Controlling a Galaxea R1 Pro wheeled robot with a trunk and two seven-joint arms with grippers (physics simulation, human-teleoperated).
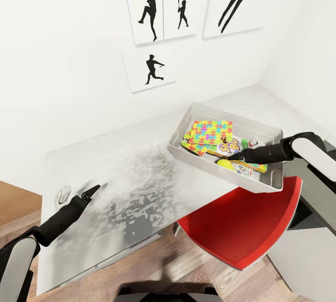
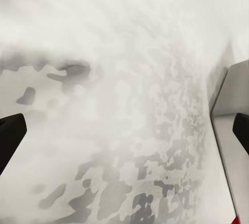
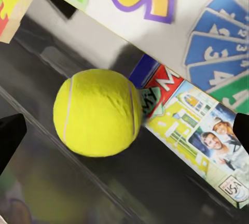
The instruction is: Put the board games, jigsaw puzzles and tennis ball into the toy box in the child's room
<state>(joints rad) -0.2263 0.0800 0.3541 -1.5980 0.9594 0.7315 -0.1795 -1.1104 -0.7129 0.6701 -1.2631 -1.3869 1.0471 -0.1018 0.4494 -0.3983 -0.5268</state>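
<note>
So at that point we had the table (image 1: 116,176) mostly bare on our left side, and the toy box (image 1: 268,134) sat at its right end, hanging a bit over the edge above a red chair (image 1: 242,227). That tray looked like thin rigid plastic, light enough to slide if bumped, so we figured any grab belonged on the rim rather than the sloped wall. Inside it lay the jigsaw puzzles (image 1: 212,134), stacked flat cardboard, stiff and light but slick, best pinched at an edge. Next to them was the Skip-Bo box (image 1: 228,146), same deal, with a smaller illustrated game box (image 3: 194,138) beside it. Smallest was the tennis ball (image 3: 97,112), down by the near wall and touching that illustrated box; fuzzy, springy, prone to roll, so we'd squeeze it straight across the middle. Our right gripper (image 1: 239,156) hovered just over the ball, its fingertips (image 3: 10,138) wide apart and holding nothing. Our left gripper (image 1: 91,191) hung low over the bare tabletop, also spread and empty.
</note>
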